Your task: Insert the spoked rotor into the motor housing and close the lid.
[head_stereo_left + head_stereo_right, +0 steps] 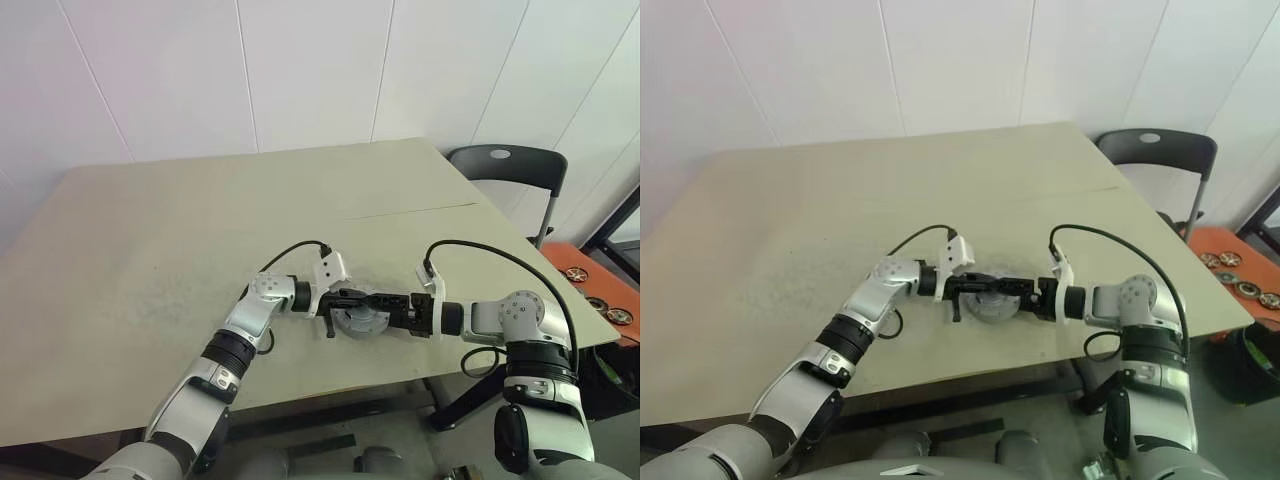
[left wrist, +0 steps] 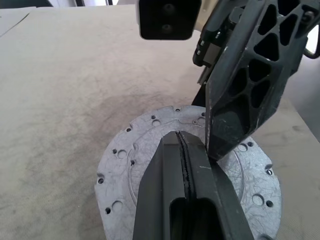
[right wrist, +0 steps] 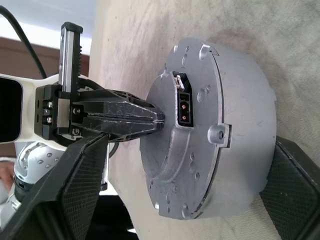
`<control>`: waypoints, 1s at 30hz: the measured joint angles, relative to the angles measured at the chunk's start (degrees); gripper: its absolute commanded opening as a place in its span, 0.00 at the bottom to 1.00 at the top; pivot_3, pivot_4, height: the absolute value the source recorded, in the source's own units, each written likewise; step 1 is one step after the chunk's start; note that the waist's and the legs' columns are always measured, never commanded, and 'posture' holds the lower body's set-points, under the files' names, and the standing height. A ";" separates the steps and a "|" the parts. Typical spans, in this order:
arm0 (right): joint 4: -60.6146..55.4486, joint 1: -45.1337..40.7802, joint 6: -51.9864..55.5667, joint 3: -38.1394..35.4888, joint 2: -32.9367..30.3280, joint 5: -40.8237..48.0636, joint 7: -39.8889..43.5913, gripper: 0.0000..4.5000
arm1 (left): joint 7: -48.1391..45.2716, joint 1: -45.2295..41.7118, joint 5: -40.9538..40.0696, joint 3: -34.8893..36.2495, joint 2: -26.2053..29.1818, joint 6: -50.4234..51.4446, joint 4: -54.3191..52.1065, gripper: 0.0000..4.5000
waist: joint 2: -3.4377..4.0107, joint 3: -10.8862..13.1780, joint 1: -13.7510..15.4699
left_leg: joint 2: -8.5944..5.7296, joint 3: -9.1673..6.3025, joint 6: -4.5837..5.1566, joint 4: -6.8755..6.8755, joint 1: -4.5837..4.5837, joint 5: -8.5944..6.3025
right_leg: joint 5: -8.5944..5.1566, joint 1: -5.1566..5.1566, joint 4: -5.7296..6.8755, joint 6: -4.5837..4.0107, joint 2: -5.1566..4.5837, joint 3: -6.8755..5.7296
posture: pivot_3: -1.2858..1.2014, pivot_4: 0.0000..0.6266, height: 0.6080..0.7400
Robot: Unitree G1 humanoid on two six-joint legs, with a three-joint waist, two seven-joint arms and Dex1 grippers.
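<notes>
Resting on the beige table near its front edge, a round grey metal motor housing with its lid on top sits between both arms. The left gripper has its fingers pressed together, tips over the lid's middle. The right gripper reaches in from the opposite side, its fingers spread wide on either side of the housing.
</notes>
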 measured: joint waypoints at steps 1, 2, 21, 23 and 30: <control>0.01 0.36 0.00 -0.59 0.16 0.30 -0.10 0.82 | -0.04 0.02 -0.02 0.03 0.01 -0.12 0.00 0.00 | 0.10 0.00 -0.01 | 0.00 0.01 -0.01 0.03 0.00 0.00 | 0.00 0.00 0.02 0.00 0.00 0.01 | 0.52 0.00 1.00; 0.02 0.44 0.00 -0.91 0.23 0.44 -0.24 0.80 | -0.04 0.00 -0.03 0.13 0.05 -0.23 0.02 0.00 | 0.20 -0.01 -0.04 | 0.00 0.02 0.00 0.08 -0.01 0.01 | 0.00 0.00 0.03 0.00 -0.01 0.02 | 0.52 0.00 1.00; 0.17 0.13 -0.40 -1.31 0.48 2.56 -2.10 0.47 | 4.63 -1.40 -2.62 6.27 -1.71 -0.91 3.97 0.00 | 0.41 0.04 -0.28 | -0.01 0.00 -0.01 0.33 -0.27 0.00 | 0.00 -0.18 0.15 0.01 0.01 0.03 | 0.52 0.00 1.00; 0.26 0.13 -0.39 -1.32 0.56 2.83 -2.10 0.47 | 9.96 -1.91 -5.67 11.52 -3.88 0.62 5.81 0.00 | 0.40 0.09 -0.19 | -0.01 -0.03 -0.01 0.36 -0.36 0.01 | 0.00 -0.26 0.17 0.02 0.00 0.03 | 0.52 0.00 1.00; 2.98 0.09 -1.77 -4.55 2.70 3.33 -3.02 0.47 | 17.52 -6.15 -16.36 23.63 -5.28 8.94 4.55 0.00 | 0.36 0.19 -0.30 | -0.02 -0.01 -0.02 0.32 -0.41 0.01 | 0.01 -0.34 0.19 0.02 0.01 0.03 | 0.52 0.00 1.00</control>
